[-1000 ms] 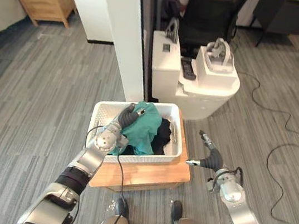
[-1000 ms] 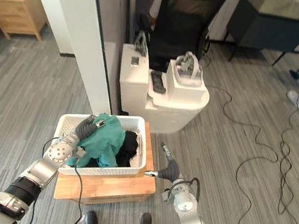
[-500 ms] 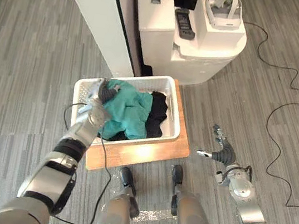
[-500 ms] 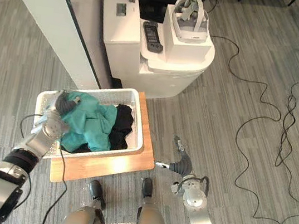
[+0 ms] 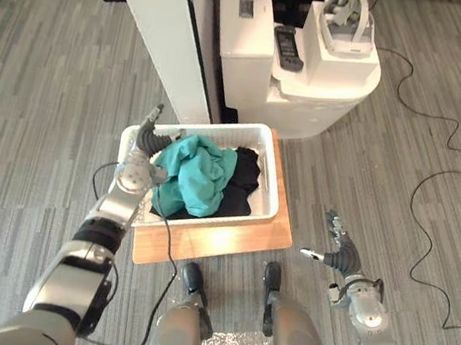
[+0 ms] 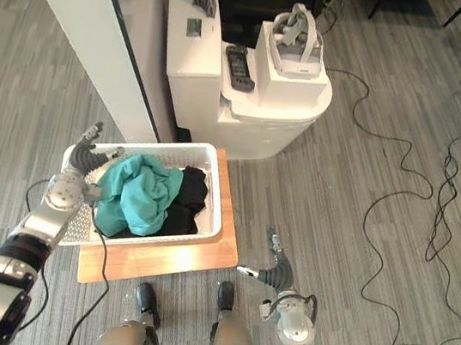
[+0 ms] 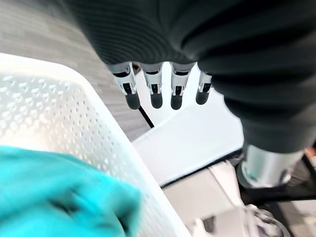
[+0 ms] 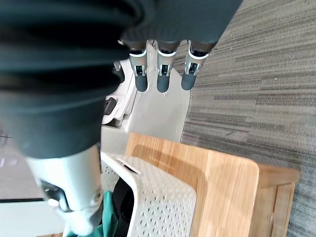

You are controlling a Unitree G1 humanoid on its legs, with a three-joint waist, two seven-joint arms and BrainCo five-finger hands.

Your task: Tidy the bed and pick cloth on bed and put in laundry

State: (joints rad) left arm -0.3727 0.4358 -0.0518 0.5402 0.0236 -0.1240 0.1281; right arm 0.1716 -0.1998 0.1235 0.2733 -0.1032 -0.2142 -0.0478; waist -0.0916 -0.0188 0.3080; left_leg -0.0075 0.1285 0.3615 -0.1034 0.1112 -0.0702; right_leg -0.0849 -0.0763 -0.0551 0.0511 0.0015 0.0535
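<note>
Step in hand: drop-off at the laundry.

- The teal cloth is seen lying bunched inside the white laundry basket, beside a black garment. The basket is carried on a low wooden table on the floor.
- The left hand is held over the basket's left rim. Its fingers are straight and spread, and nothing is gripped. The cloth is below them and not in contact.
- The right hand is held over the floor, well apart from the basket on its right. Its fingers are relaxed and it is empty.

Judgement: the cloth is delivered and released, so this deposit is taken as done.

Next move: the left arm is to be lifted clear of the rim without the cloth being snagged. The robot is then to be turned back toward the bed for tidying.
</note>
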